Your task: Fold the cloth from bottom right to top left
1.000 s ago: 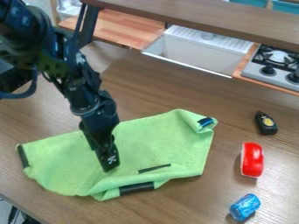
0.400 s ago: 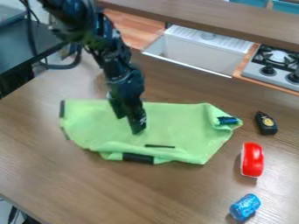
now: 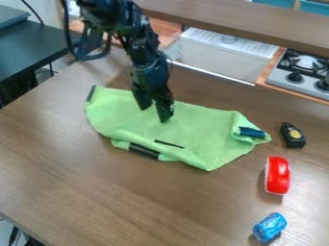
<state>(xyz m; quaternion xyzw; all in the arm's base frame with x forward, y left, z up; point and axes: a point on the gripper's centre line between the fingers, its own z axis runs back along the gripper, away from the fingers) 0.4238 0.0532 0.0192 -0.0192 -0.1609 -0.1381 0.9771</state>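
The black gripper (image 3: 155, 114) points down onto the upper middle of the green cloth (image 3: 128, 120), its two fingertips standing apart with green fabric showing between them. The cloth lies slantwise on the table, left of centre to right of centre. Its right corner is folded over, with a dark blue patch on the fold. Black strips mark its upper left corner and lower edge, where a narrow part is turned over. Whether fabric is pinched at the tips is hard to see.
A black and yellow object (image 3: 293, 135), a red and white object (image 3: 277, 176) and a blue cylinder (image 3: 269, 227) stand along the right side of the wooden table (image 3: 116, 202). Behind are a white sink (image 3: 221, 55) and a stove (image 3: 302, 74).
The gripper has moved away from the camera and to the right. The cloth has slid the same way across the table and turned clockwise, its right corner now close to the black and yellow object.
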